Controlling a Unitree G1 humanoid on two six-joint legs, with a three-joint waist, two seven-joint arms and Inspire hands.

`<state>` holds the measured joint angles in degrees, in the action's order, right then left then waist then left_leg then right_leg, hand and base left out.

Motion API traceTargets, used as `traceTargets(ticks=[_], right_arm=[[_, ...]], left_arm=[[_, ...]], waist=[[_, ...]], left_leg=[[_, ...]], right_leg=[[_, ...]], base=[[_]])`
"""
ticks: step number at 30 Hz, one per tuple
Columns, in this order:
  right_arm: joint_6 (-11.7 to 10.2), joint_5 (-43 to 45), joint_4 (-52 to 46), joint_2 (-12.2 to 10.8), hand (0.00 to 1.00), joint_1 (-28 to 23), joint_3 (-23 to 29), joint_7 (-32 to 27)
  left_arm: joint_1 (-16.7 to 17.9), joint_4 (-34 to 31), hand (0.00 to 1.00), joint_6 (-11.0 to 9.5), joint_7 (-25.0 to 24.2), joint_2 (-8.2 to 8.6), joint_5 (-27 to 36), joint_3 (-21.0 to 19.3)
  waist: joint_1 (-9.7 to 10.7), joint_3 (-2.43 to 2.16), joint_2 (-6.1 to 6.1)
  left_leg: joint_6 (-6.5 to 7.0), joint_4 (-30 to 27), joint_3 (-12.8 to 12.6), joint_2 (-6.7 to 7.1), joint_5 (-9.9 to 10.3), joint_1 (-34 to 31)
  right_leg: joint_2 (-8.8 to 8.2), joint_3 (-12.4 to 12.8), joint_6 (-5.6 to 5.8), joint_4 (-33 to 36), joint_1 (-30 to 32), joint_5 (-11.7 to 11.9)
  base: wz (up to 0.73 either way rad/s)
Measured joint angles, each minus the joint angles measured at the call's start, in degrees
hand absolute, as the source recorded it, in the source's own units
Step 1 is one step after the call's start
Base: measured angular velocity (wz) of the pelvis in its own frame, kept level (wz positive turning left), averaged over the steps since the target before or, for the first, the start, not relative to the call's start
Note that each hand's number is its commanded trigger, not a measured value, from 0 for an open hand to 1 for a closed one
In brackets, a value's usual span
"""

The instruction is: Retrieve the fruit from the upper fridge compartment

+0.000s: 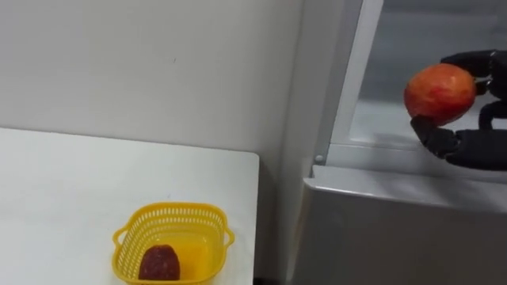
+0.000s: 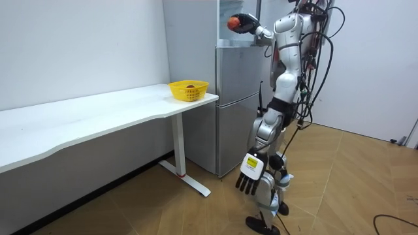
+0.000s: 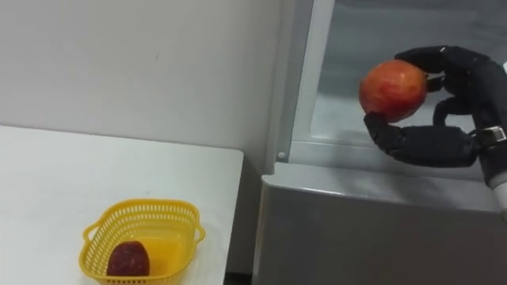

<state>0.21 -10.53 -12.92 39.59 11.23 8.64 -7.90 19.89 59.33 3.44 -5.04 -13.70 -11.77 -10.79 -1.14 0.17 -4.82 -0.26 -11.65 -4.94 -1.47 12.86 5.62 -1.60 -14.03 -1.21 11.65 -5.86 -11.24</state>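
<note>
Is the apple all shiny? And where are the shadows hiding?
Right eye view: soft, even light on the apple, no bright glare spot, while the black robot hand curled round it looks dark. Left eye view: the yellow basket casts hardly any shadow on the white table. Room view: the darkest shade lies under the table.

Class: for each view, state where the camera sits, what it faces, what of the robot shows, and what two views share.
Left eye view: robot's head, looking down at white table, yellow plastic mesh basket and grey fridge; right hand shows, gripping a round red-orange fruit.
Right eye view: same head, a little aside; same hand.
Room view: stands off in the room, facing the whole robot; left hand hangs open.
Shared by both eyes: basket, fruit, fridge.
</note>
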Motion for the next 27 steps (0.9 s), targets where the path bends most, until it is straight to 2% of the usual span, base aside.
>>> traceTargets(ticks=[2,5,12,14,18,22,24,26,27], right_arm=[[-0.22,0.64,-2.87,-1.65,1.0,-2.27,1.45,-0.02],[-0.79,5.58,-5.82,-4.98,1.0,-3.0,2.08,-0.81],[-4.09,10.24,-12.83,-5.89,1.0,-3.84,2.08,-1.97],[-6.07,13.31,-15.24,-6.03,1.0,-3.84,2.08,-2.02],[-7.51,13.8,-17.67,-7.83,1.0,-3.81,1.36,-2.02],[-7.76,14.01,-18.28,-8.94,1.0,-3.75,-1.58,-1.12],[-7.82,15.58,-18.82,-9.91,1.0,-3.74,-3.63,-0.13],[-7.89,17.41,-19.57,-11.11,1.0,-3.73,-5.52,2.06],[-7.89,17.83,-19.61,-11.3,1.0,-3.62,-5.96,2.5]], left_arm=[[0.08,0.39,0.0,-0.73,0.04,0.74,-0.01,-0.02],[0.22,1.32,0.0,-1.07,0.06,1.3,-0.1,-0.01],[-0.36,3.8,0.0,-2.48,-0.19,1.31,-0.02,0.38],[-0.47,4.47,0.0,-3.31,-0.2,1.31,-0.02,0.44],[-0.99,5.05,0.0,-3.53,-0.24,1.3,0.93,1.56],[-2.64,5.77,0.0,-3.68,-0.24,1.22,0.97,3.37],[-2.96,6.02,0.0,-3.74,-0.4,1.18,0.94,4.99],[-3.46,6.19,0.0,-3.75,-1.25,1.23,0.94,5.64],[-3.64,6.3,0.0,-3.75,-1.5,1.21,0.95,5.8]], waist=[[-0.11,-0.28,0.6],[0.27,-0.43,1.05],[0.75,-0.4,1.06],[0.77,-0.32,0.96],[0.49,-0.18,0.51],[-1.32,0.48,0.07],[-1.83,0.35,-0.36],[-2.54,-0.11,-0.92],[-2.93,-0.16,-1.04]], left_leg=[[0.0,0.21,-0.62,-0.02,0.0,0.08],[0.0,0.28,-1.3,-0.05,-0.01,0.06],[0.01,0.37,-1.5,-0.07,-0.02,0.19],[0.0,0.4,-1.5,-0.14,-0.02,0.17],[-0.01,0.38,-1.46,-0.19,-0.03,0.22],[-0.02,0.95,-2.11,-0.25,-0.03,0.89],[-0.02,0.99,-2.27,-0.25,-0.02,0.8],[-0.03,1.01,-2.12,-0.3,-0.01,0.07],[-0.02,0.92,-2.08,-0.32,-0.01,0.0]], right_leg=[[0.1,0.79,0.0,-0.03,0.14,0.0],[0.46,1.3,0.0,0.03,0.5,0.0],[0.53,1.43,0.0,-0.03,0.91,0.0],[0.57,1.45,0.0,-0.12,0.93,0.0],[0.63,1.61,-0.02,-0.09,0.78,0.01],[0.7,2.68,-0.04,-0.17,0.93,-0.02],[0.94,2.7,-0.04,-0.58,0.94,-0.01],[1.0,2.33,-0.07,-0.86,0.89,0.33],[1.01,2.32,-0.11,-0.85,0.97,0.44]], base=[[-0.11],[-0.12],[-0.02],[0.0],[0.0],[-0.1],[-0.03],[0.02],[0.0]])
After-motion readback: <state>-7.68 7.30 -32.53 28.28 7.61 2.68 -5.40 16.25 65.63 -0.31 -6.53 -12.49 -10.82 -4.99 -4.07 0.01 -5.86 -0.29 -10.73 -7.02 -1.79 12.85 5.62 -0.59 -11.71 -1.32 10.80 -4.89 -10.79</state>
